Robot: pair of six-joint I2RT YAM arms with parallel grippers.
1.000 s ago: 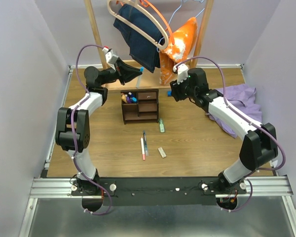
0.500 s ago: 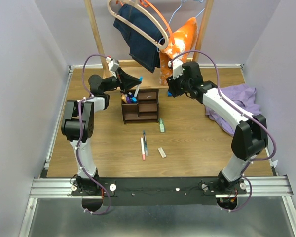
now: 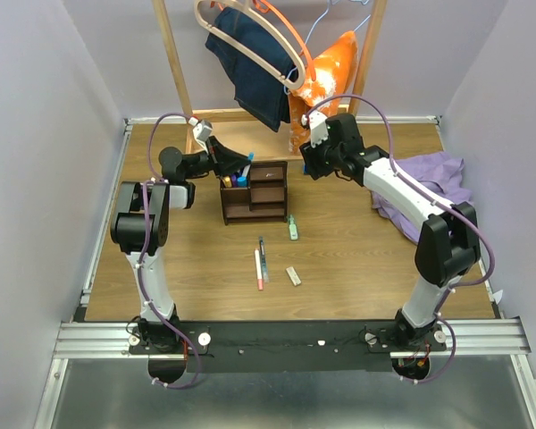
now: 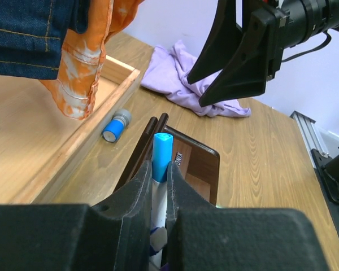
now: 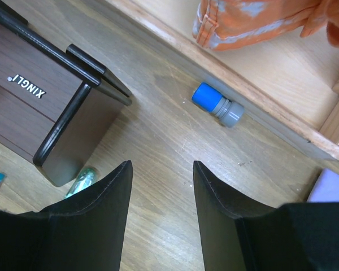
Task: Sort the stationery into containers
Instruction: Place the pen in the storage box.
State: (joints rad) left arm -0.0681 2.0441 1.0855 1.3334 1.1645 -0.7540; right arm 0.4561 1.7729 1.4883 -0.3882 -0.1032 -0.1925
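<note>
1. The left end effector (image 4: 160,169) is clamped on a thin white pen with a light-blue cap (image 4: 162,148). The cap points upward, and the black fingers (image 4: 140,189) press the pen from both sides.
2. That pen is held over the left-hand upright slot of the small dark brown wooden desk organizer (image 3: 261,192). The organizer stands toward the far edge of the wooden worktop (image 3: 357,259), a little left of its middle. I cannot tell whether the pen's lower end is inside the slot.
3. A few coloured pieces (image 3: 235,180) already stand in that slot.
4. The right end effector (image 5: 161,166) hovers with its jaws parted and nothing between them. It is on the far side of the organizer, off its right end.
5. Under it, a stubby grey item with a blue cap (image 5: 217,104) lies on its side. It rests against the light-wood base of the clothes rack (image 5: 282,73), which runs along the far edge.
6. A stubby green highlighter (image 3: 293,228) lies just off the organizer's near right corner.
7. Around the middle of the worktop, two thin white pens lie side by side, one dark-tipped (image 3: 261,249) and one pink-tipped (image 3: 258,271).
8. A small beige eraser block (image 3: 293,275) lies near them on their right.
9. A crumpled lilac cloth (image 3: 429,183) is heaped by the right edge.
</note>
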